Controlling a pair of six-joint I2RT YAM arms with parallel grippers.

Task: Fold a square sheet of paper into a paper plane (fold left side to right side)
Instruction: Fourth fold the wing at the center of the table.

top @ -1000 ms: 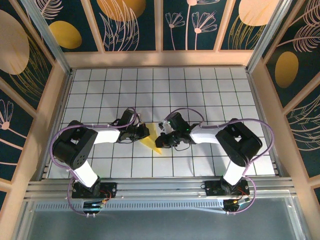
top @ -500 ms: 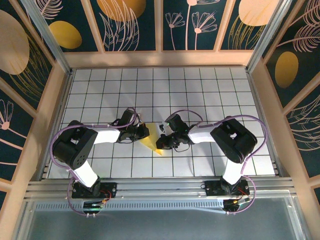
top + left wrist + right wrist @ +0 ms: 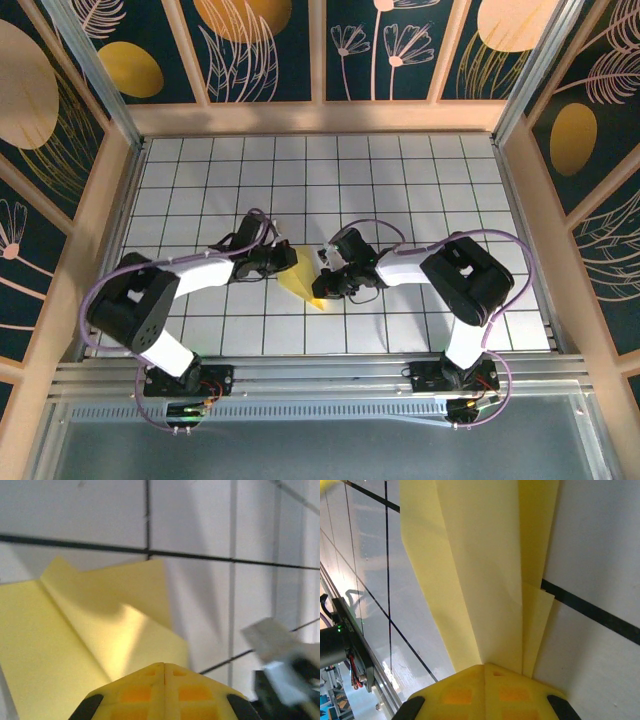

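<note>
Top external view: the left end effector (image 3: 284,262) sits low over the tabletop (image 3: 420,190), at the left, far end of the paper plane (image 3: 301,284). The bright yellow paper lies on the white grid tiles a little left of the middle, towards the near half of the surface. It is a narrow wedge whose point aims at the near edge, and it lies between the two arms. The right end effector (image 3: 328,281) is just beside the paper's right edge, close to its point.

In the left wrist view the yellow fingers (image 3: 135,695) are pressed together along a straight seam. The creased paper lies flat just ahead of them, with one ridge running diagonally across it. Whether the tips bear on the paper cannot be told.

In the right wrist view the fingers (image 3: 512,695) are likewise pressed together. Several folded layers of the paper run lengthwise straight into their tips, overlapping like long narrow flaps. Whether any layer is caught between them cannot be told.
</note>
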